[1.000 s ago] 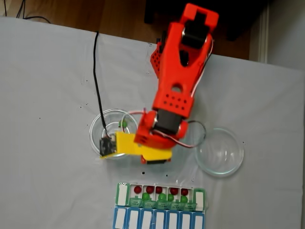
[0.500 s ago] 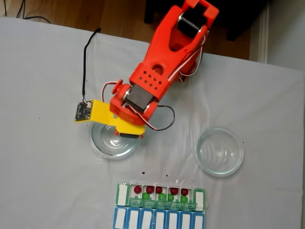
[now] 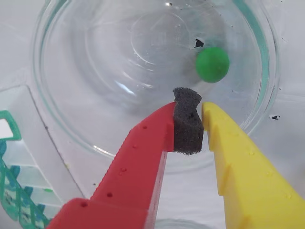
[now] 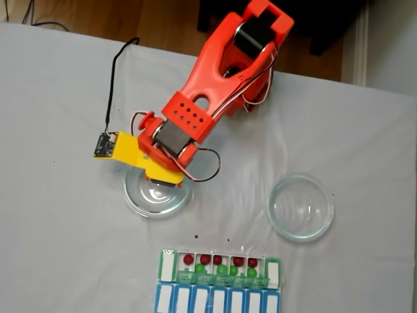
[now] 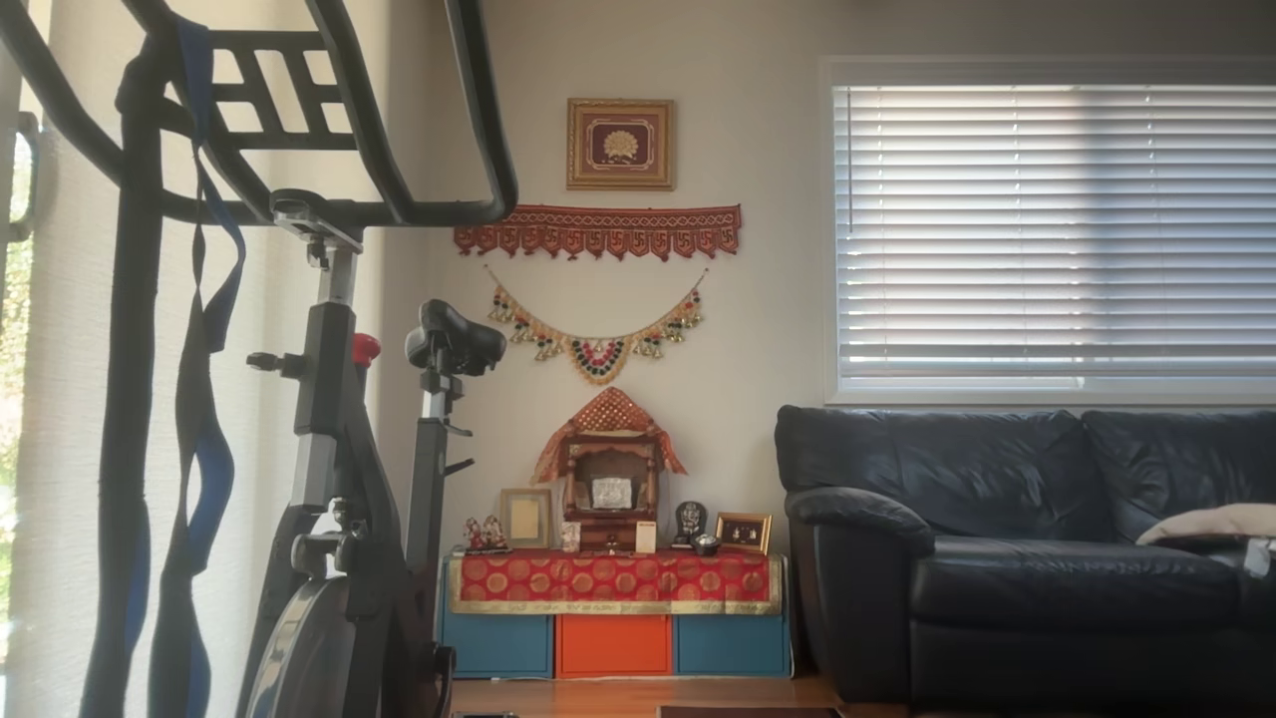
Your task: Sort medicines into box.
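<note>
My gripper (image 3: 194, 110) hangs over the left glass dish (image 4: 155, 195), its red and yellow fingers drawn nearly together with only a dark foam pad (image 3: 188, 121) between them, holding nothing. One green ball (image 3: 212, 64) lies in that dish, just beyond my fingertips. On the white tabletop (image 4: 58, 215), the box (image 4: 220, 268) carries red and green balls in its compartments. A second dish (image 4: 301, 207) sits to the right.

Arm (image 4: 215, 85): orange-red printed shells, perforated hole pattern on forearm, black servo blocks. Wiring: red and white leads looped at wrist, black cable to small camera board. Gripper (image 3: 202, 114): one red finger, one yellow finger, dark foam pad.
</note>
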`<state>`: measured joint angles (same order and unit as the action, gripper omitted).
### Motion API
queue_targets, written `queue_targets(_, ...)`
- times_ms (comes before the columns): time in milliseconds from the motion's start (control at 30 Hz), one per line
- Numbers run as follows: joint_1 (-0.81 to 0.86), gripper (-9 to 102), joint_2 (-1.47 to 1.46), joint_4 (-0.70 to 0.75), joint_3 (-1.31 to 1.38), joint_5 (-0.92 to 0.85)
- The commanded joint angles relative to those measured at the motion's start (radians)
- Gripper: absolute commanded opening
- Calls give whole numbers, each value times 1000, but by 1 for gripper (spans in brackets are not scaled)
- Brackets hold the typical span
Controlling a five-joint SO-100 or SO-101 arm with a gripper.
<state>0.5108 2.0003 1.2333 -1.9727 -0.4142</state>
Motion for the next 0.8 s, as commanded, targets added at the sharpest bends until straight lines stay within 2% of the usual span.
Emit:
queue_targets(0,3,2,2,-12,25,5)
queue_targets(67,3,8,23,-35,-2,11)
queue_targets(233,5,13,34,-43,-15,6)
queue_targets(767,2,18,-2,-67,-61,20)
